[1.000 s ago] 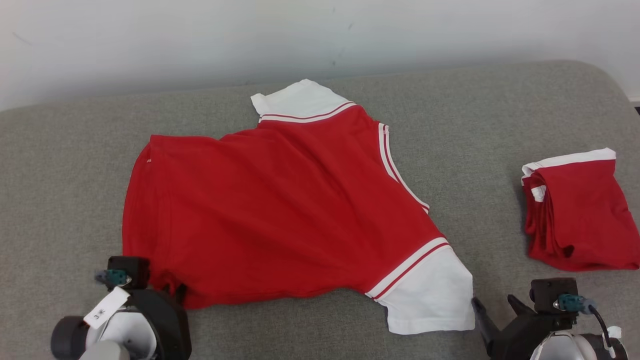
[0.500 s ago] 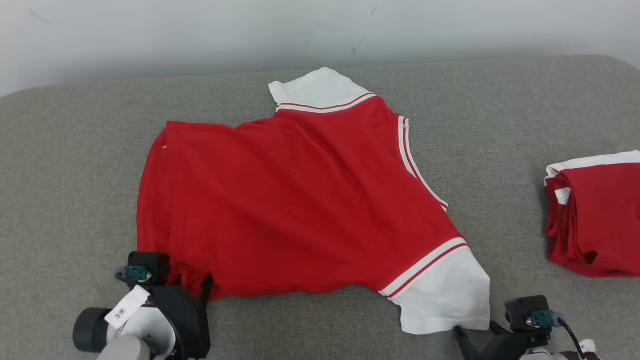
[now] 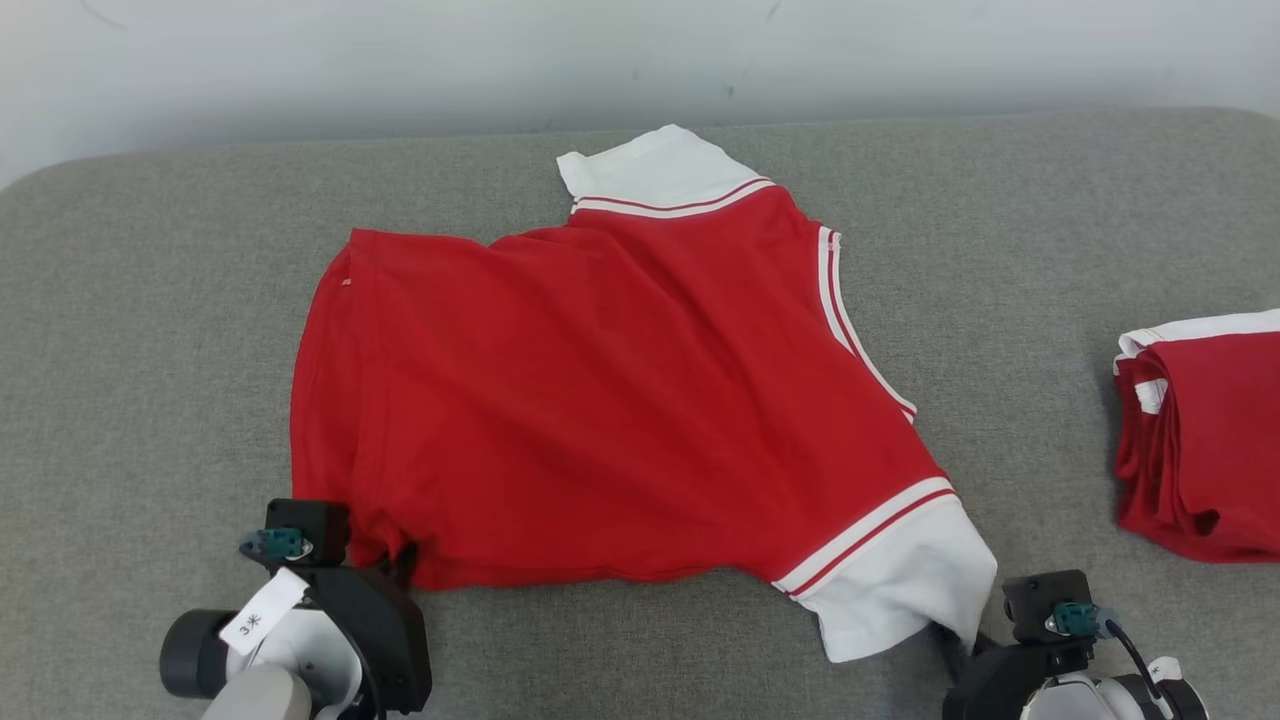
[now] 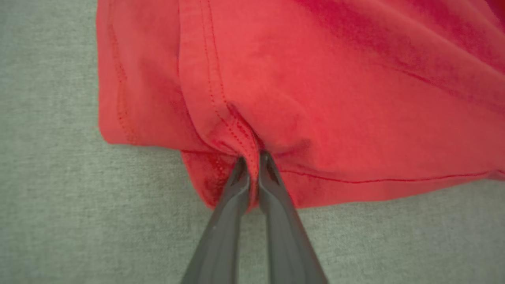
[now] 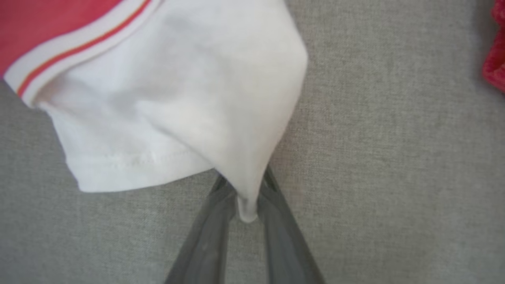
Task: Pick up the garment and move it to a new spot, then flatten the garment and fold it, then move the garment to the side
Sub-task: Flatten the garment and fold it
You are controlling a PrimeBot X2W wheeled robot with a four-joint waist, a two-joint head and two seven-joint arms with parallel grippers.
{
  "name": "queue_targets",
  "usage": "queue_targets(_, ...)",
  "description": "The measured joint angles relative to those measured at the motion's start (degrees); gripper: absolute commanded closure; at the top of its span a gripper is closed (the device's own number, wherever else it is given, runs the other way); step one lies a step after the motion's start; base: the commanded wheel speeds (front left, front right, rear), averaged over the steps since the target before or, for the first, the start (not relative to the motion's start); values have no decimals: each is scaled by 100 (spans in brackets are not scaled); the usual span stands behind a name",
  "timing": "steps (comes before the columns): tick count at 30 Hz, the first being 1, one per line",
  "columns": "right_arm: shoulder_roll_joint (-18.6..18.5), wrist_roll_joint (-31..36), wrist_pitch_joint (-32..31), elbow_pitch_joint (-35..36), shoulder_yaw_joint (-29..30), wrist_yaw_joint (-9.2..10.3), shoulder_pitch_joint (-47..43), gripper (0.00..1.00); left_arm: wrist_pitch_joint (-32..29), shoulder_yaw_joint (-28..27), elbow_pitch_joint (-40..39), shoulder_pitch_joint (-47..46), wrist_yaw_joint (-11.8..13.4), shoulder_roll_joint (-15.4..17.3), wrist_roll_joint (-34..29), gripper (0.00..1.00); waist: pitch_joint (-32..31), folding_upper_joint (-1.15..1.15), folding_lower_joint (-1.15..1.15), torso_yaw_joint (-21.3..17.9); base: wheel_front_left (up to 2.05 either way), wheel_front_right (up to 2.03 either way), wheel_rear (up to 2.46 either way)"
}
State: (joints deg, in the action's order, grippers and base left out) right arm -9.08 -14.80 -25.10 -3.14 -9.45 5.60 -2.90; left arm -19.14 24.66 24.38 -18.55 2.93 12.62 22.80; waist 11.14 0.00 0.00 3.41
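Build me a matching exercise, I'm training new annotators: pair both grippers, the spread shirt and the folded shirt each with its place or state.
Things:
1. left gripper
2. right gripper
3. folded shirt
4. spread shirt

Places or states:
A. lies apart, far to the robot's right
B. pinches the white sleeve corner
C. lies open mid-cushion
D. pinches the red hem

Pairs: 1-D, 2-B, 3-A, 4-C.

Two red shirts: a spread shirt (image 3: 600, 400) in the middle, a folded shirt (image 3: 1200, 440) at the right. Two white sleeves (both on the spread one): far sleeve (image 3: 650, 170), near sleeve (image 3: 900, 580). Two grippers: left gripper (image 4: 252, 157), right gripper (image 5: 244, 177). One grey cushion (image 3: 150, 300). Two labels (image 3: 262, 610).
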Motion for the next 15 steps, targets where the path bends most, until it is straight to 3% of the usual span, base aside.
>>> queue_targets(1,5,18,19,-13,3,1,1,100,2,2,13,-7,-2,-3,2,95,1,0,0,2,0,0,0)
queue_targets(2,7,27,29,-30,14,1,0,100,2,4,30,-21,-27,-5,11,100,0,0,0,3,0,0,0)
queue_targets(9,0,27,48,-91,100,1,-13,100,56,-7,82,-31,-49,8,34,100,-70,0,0,-22,0,0,0)
queue_targets(10,-7,27,49,-114,125,1,-13,85,58,-8,94,-31,-51,11,34,100,-82,0,0,-27,0,0,0)
queue_targets(11,-12,27,57,-146,147,1,-13,15,58,-9,111,-31,-51,10,34,100,-98,0,0,-30,0,0,0)
queue_targets(12,-13,27,68,-159,154,1,-16,0,59,-12,111,-29,-48,12,34,67,-113,0,0,-31,0,0,0)
queue_targets(13,-13,27,74,-175,158,4,-16,0,69,-21,111,-28,-44,15,34,9,-124,0,-1,-33,0,0,0)
queue_targets(14,-13,27,74,-180,162,21,-20,0,100,-26,111,-27,-44,24,34,0,-133,0,0,-34,0,0,0)
queue_targets(15,-13,27,86,-182,163,46,-25,0,102,-29,111,-20,-44,30,34,0,-141,0,0,-33,0,0,0)
